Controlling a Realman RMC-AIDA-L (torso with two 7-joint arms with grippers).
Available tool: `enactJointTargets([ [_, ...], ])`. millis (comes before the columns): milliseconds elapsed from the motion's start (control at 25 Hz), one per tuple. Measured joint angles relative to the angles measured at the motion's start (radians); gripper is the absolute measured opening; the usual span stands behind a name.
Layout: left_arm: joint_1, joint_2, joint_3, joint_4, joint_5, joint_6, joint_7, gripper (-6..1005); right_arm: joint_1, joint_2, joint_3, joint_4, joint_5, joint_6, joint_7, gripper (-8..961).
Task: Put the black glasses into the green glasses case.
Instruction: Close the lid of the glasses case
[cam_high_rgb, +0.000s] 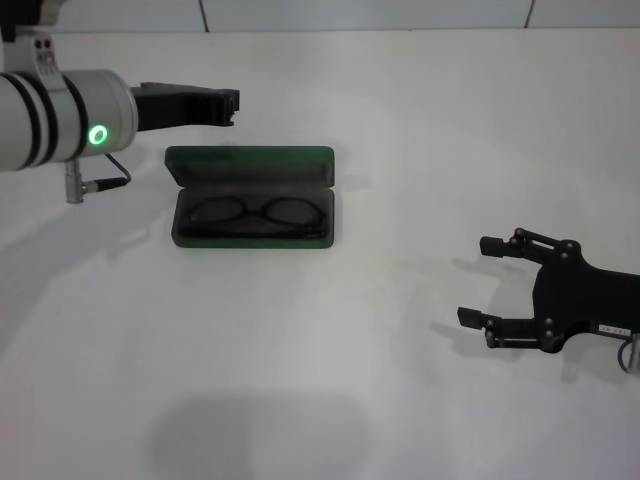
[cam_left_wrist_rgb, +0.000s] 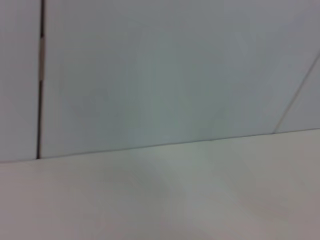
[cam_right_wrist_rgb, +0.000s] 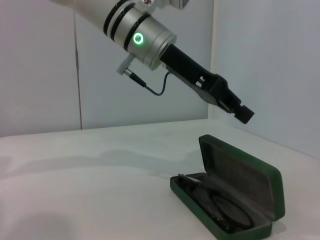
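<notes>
Black glasses (cam_high_rgb: 258, 214) lie lengthwise, left-to-right, inside the open green glasses case (cam_high_rgb: 250, 168); right end effector (cam_high_rgb: 482, 280) released; left end effector (cam_high_rgb: 232, 106) unclear.

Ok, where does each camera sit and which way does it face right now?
Head: on the robot's head, looking down at the table, open green glasses case holding the black glasses, left gripper, right gripper.
Left wrist: faces wall and tabletop; no body shows.
Right wrist: low, faces case and left gripper, shared with head.

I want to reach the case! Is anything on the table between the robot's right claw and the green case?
No. In the head view, only bare white table lies between the right gripper and the green glasses case.
</notes>
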Motion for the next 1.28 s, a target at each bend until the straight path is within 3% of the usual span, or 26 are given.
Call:
enactJointTargets([
  [320, -0.002, 0.001, 0.067, -0.106, -0.001, -0.170, -0.020, 73, 0.002, 0.000, 0.000, 0.000, 0.012, 0.008, 0.000, 877],
  [1280, -0.027, 0.002, 0.080, -0.186, -0.001, -0.198, -0.028, 77, 0.002, 0.000, -0.002, 0.000, 0.014, 0.023, 0.000, 877],
])
